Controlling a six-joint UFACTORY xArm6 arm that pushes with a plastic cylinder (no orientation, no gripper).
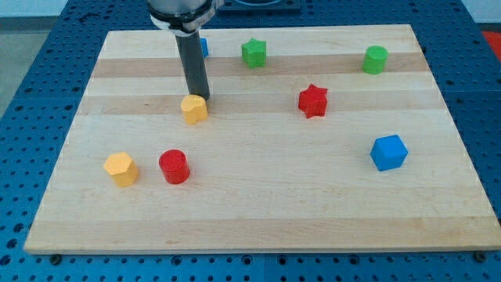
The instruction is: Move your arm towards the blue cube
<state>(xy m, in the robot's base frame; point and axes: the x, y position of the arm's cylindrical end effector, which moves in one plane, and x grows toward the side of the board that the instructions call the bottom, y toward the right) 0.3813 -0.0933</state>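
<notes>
The blue cube (388,152) sits on the wooden board (258,211) at the view's right, below the middle. My rod comes down from the view's top left, and my tip (200,96) rests just above and to the right of a small yellow block (194,109), touching or nearly touching it. The blue cube is far to the right of my tip and somewhat lower in the view.
A red star (313,100) lies between my tip and the blue cube. A green star (254,52) and a green cylinder (375,59) are near the top. A yellow hexagonal block (121,168) and a red cylinder (174,166) are at lower left. Another blue block (203,45) peeks from behind the rod.
</notes>
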